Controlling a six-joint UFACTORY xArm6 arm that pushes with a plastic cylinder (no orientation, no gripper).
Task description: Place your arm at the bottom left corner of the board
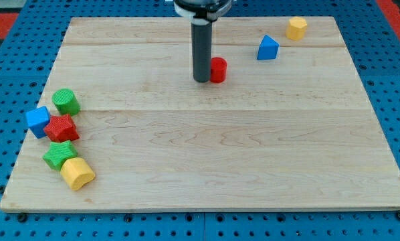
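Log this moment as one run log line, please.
my tip: view's top centre, beside red cylinder | target: bottom left corner, not reached | yellow block nearest that corner

Our rod (201,50) comes straight down from the mount at the view's top, standing pretty much upright. My tip (201,79) sits on the surface in the upper middle of the view, a bit left of centre.
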